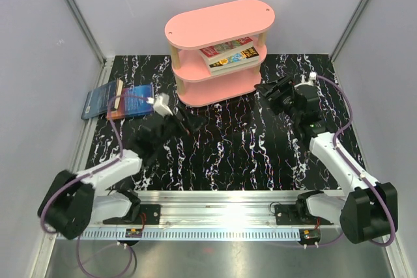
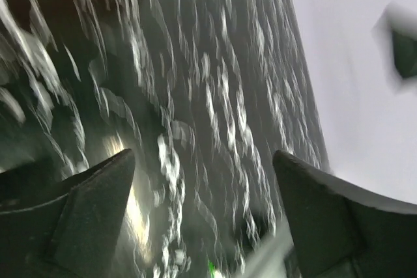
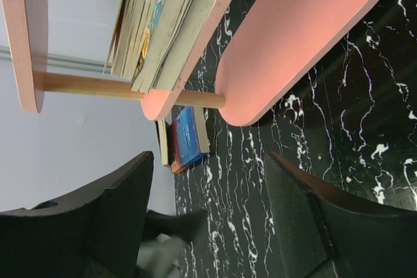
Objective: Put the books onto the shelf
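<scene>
**A:** What is the surface looking like, starting from the left?

**B:** The table (image 1: pixel 234 154) is showing a black top veined with white. Pale walls (image 1: pixel 130 4) are closing it in at the left, the back and the right. At the left edge the blue books (image 1: pixel 120 101) are lying flat, side by side, and the outer one is reaching past the black top toward the wall.

**A:** And the arm beside them?

**B:** The left tool (image 2: pixel 203 161) is hanging over the table, a little to the right of those books and apart from them. Its fingers are spreading wide and gripping nothing. Its own camera view is coming out blurred.

**A:** What is standing in the middle?

**B:** The shelf (image 1: pixel 218 27) is standing at the back centre, with three pink boards on pale posts. A stack of books (image 1: pixel 229 55) is lying flat on the middle board, toward its right end.

**A:** And further right?

**B:** The right tool (image 3: pixel 208 161) is pointing at the shelf's right end, near it but not touching. Its fingers are parting around nothing.

**A:** How are the edges and the free room looking?

**B:** A silver rail (image 1: pixel 221 216) is running along the near edge and carrying both arm bases. A wide stretch of bare table is lying between the two arms, in front of the shelf. Narrower strips are running past either end of the shelf to the back corners.
</scene>
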Robot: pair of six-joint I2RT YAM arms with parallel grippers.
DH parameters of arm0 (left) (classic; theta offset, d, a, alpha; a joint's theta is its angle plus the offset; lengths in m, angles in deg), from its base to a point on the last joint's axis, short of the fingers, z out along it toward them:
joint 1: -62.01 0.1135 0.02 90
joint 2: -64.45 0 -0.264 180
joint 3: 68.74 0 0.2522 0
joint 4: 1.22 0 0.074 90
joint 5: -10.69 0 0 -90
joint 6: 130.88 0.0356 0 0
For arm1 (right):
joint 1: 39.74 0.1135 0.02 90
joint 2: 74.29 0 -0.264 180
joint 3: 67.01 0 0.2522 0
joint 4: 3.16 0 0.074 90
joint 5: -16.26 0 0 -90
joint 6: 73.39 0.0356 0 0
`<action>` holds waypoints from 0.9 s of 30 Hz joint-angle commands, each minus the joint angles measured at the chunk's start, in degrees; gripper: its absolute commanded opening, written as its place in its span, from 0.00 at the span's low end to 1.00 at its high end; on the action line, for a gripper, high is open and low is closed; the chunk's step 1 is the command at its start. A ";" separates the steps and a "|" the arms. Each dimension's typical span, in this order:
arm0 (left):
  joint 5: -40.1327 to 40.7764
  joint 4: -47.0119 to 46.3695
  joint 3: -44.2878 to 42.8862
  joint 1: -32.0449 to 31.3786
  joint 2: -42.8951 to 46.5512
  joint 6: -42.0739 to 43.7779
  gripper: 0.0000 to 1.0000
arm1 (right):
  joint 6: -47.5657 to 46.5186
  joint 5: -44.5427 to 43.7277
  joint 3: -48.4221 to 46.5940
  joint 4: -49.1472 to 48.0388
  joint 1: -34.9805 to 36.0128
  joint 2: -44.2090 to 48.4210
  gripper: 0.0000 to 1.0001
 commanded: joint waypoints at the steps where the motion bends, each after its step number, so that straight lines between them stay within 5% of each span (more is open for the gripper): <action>1: 21.64 29.87 -9.70 3.03 8.62 11.32 0.97 | -3.13 3.14 2.53 -1.53 0.24 0.45 0.75; 6: 22.66 35.90 -14.81 15.69 5.92 10.64 0.99 | 1.17 8.85 8.70 -10.05 0.24 -1.65 0.75; 13: 7.37 18.79 -9.98 37.75 -1.29 0.35 0.99 | 1.54 12.73 11.78 -13.05 0.33 -2.98 0.75; 19: 15.59 4.03 -0.41 42.68 5.99 -11.84 0.99 | 0.39 13.61 13.10 -12.87 0.33 -4.11 0.75; 22: 19.66 4.16 0.57 45.14 7.41 -15.20 0.99 | 0.13 14.40 13.28 -13.13 0.24 -4.82 0.75; 27: 14.33 2.34 -2.51 50.33 -0.38 -18.90 0.99 | -0.49 14.57 12.93 -13.05 0.33 -5.87 0.74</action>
